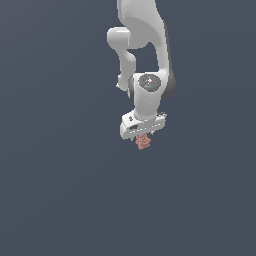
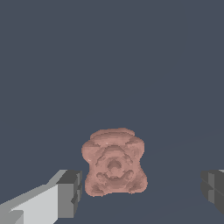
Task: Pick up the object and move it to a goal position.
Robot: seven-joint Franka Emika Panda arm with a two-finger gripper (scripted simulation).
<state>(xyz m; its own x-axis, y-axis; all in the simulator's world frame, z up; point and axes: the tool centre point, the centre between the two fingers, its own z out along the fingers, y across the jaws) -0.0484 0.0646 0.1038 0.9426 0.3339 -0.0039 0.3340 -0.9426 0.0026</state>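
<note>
While the white, jointed robot arm [image 1: 145, 55] hangs straight down from above in the exterior view, its white block-shaped gripper [image 1: 142, 136] sits right over the small, lumpy salmon-pink blob [image 1: 143, 142], which peeks out just beneath the hand's underside against a plain slate-grey ground [image 1: 60, 200]. From that angle I cannot make out the fingers themselves, nor whether the blob rests on the ground or is already a touch off it; no goal marker shows anywhere. Turning to the wrist view, things are plainer: the pink blob [image 2: 113, 162], ridged and roughly symmetrical like a squat moulded figure, lies between the two dark grey finger pads [image 2: 70, 192], one on each side, and the jaws are spread apart with clear grey ground showing between each pad and the blob. The gap looks wider on the far pad's side than on the near one, so the blob seems a little off centre in the hand. To my eye the step in hand is the grasp itself. Doing it well would mean nudging the hand sideways until the blob sits midway, coming low enough that the pads meet its broad middle and not its narrower upper lobe, then closing gently so the lumpy sides do not squirt out before lifting.
</note>
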